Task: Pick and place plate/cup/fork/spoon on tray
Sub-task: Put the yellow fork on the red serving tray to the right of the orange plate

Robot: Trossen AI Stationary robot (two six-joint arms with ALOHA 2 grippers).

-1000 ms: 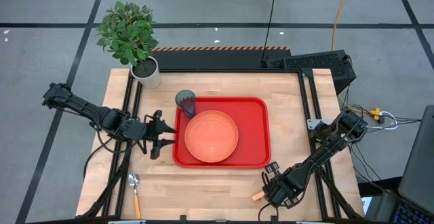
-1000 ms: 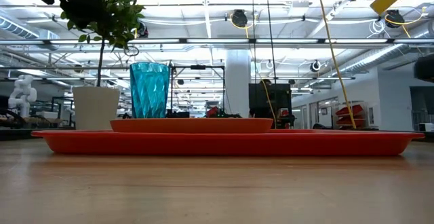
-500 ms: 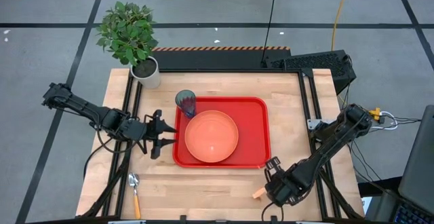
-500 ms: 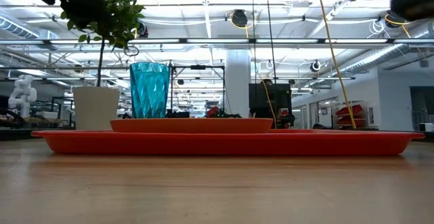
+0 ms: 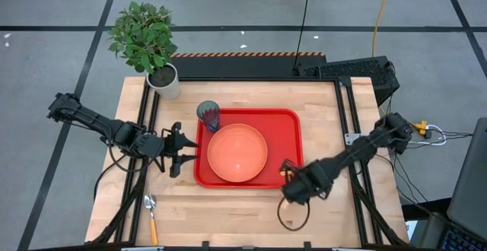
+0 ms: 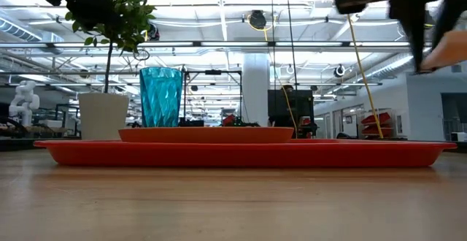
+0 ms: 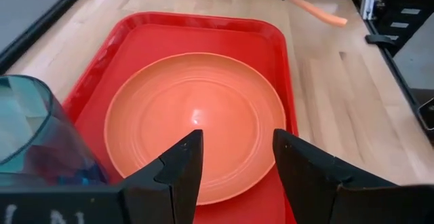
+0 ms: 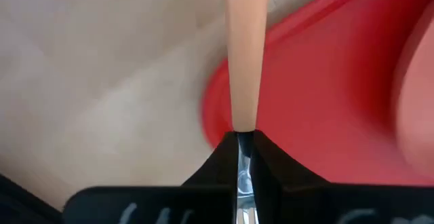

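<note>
Grey floor with dark tape lines surrounds the wooden counter [image 5: 243, 205], and we see a potted plant [image 5: 144, 38] at its 11 o'clock corner. Near the middle of the counter lies the red tray [image 5: 293, 141]. On it sits the salmon-orange plate [image 5: 237, 154], filling the tray's left and centre, and the teal cup [image 5: 208, 115] stands upright at the plate's 11 o'clock, just beside its rim, in the tray's far-left corner. From table height we see the cup [image 6: 160, 96] rising above the plate's edge [image 6: 208, 134] and the tray's rim [image 6: 241, 153].

Our left claw [image 5: 185, 152] hangs at the tray's 9 o'clock edge, fingers partly open and holding nothing; its wrist camera looks past both dark fingers [image 7: 182, 166] onto the plate [image 7: 196, 119] and the cup [image 7: 34, 132].

Our right claw [image 5: 288, 176] is over the tray's 5 o'clock corner, closed on the fork [image 8: 244, 54]. In its own wrist view the tan handle runs straight out from the pinched fingertips, with a sliver of metal showing between them, and the tray's rounded corner [image 8: 319, 81] lies beneath. The left wrist view catches the same handle [image 7: 317, 11] sticking out beyond the tray's far corner.

At the counter's 7 o'clock corner, well apart from the tray, the spoon [image 5: 151, 209] lies flat, bowl pointing away from the counter's near edge.
</note>
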